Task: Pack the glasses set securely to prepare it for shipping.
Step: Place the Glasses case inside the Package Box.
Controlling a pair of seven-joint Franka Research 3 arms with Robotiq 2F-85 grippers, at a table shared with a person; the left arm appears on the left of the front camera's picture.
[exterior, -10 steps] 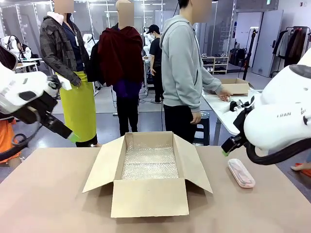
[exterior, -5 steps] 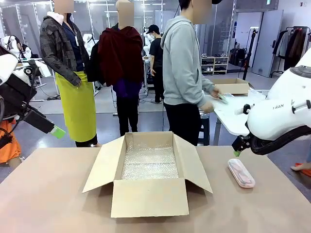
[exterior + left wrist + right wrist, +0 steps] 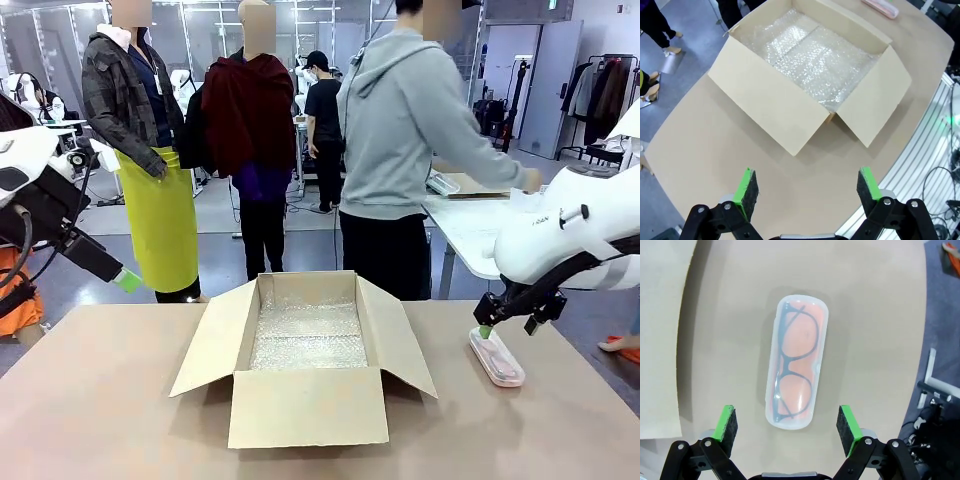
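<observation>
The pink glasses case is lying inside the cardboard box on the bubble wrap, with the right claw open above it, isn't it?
Not inside. The pink glasses case lies on the table, outside the cardboard box and off to its side; the front view shows this. The right claw does hang open above it.
</observation>
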